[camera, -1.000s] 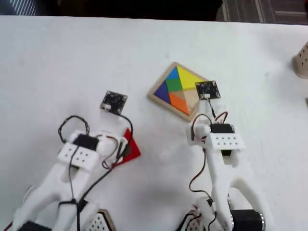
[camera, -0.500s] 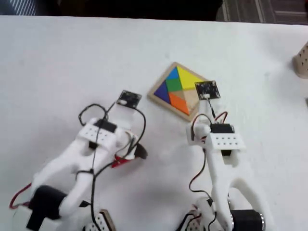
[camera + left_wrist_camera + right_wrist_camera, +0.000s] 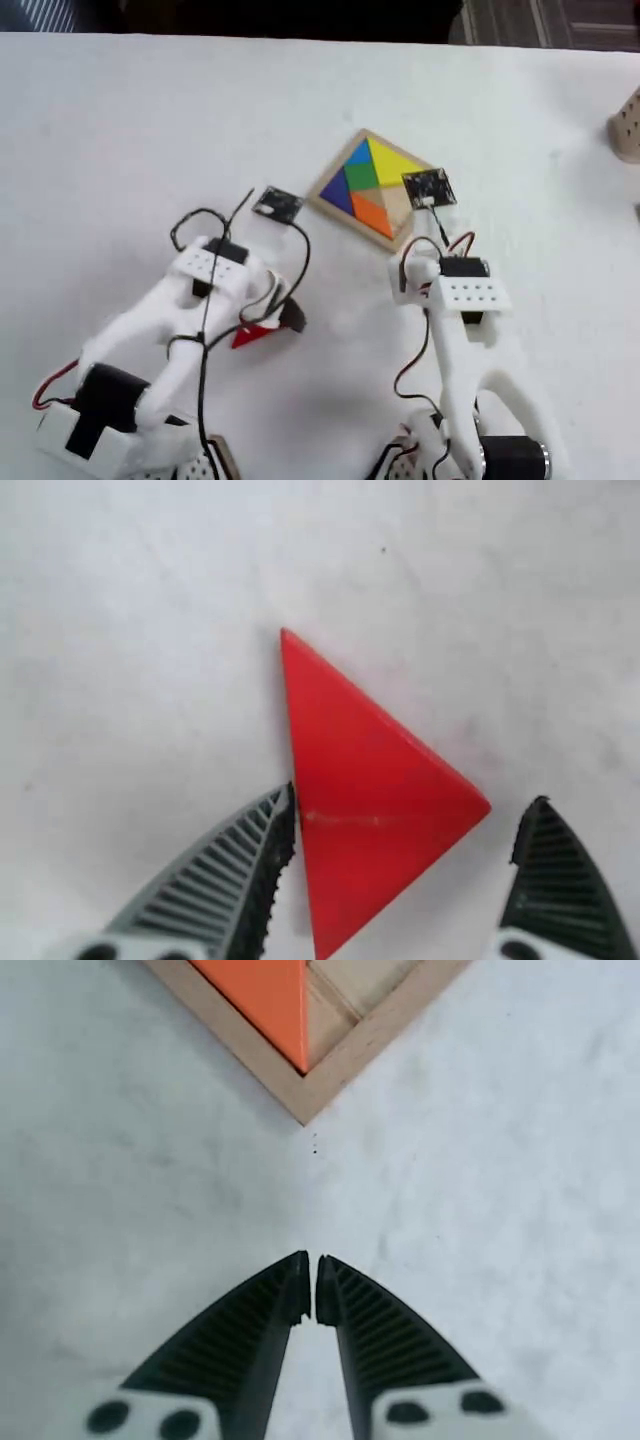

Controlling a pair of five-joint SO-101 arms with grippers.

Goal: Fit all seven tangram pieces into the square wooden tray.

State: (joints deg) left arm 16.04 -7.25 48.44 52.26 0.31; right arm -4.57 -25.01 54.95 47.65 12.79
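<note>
A red triangle (image 3: 365, 800) lies flat on the white table, seen in the high view as the red triangle (image 3: 255, 334) near the front left. My left gripper (image 3: 412, 802) is open around it. The grey finger (image 3: 250, 865) touches one edge and the black finger (image 3: 545, 875) stands just clear of the far corner. The square wooden tray (image 3: 350, 221) sits mid-table and holds yellow, blue, green, purple and orange pieces, with bare wood at its near right. My right gripper (image 3: 310, 1285) is shut on nothing, a short way in front of the tray (image 3: 375, 1035) corner by the orange piece (image 3: 262, 990).
A tan perforated object (image 3: 625, 125) stands at the right edge of the table. A perforated plate (image 3: 205, 462) lies at the front between the arm bases. Open white table surrounds the tray on its far and left sides.
The left arm has swung rightward toward the tray, and the red triangle has stayed where it was. The right arm has stayed still.
</note>
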